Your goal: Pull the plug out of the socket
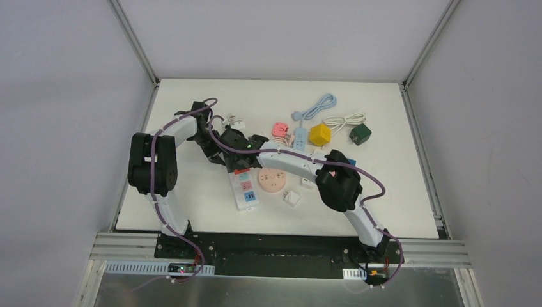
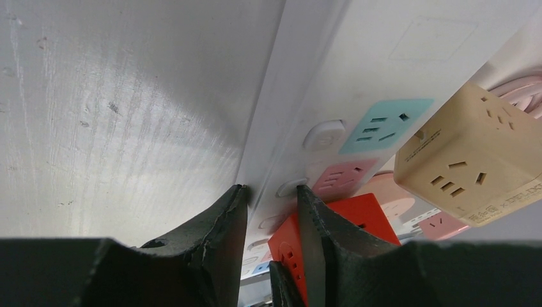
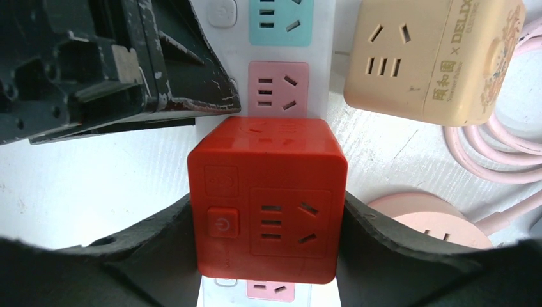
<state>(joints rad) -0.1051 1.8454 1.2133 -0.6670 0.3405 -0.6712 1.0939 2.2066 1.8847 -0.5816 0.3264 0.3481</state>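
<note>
Right claw (image 3: 267,224) clenched on red cube plug (image 3: 267,160), which sits seated on white power strip (image 3: 281,19) just below pink socket. Left claw (image 2: 270,192) straddles strip edge, part-closed; real pinch unclear. Pin strip down, pull cube straight off without twisting, else strip likely lifts too.

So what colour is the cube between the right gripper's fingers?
The cube is red, clearest in the right wrist view.
</note>
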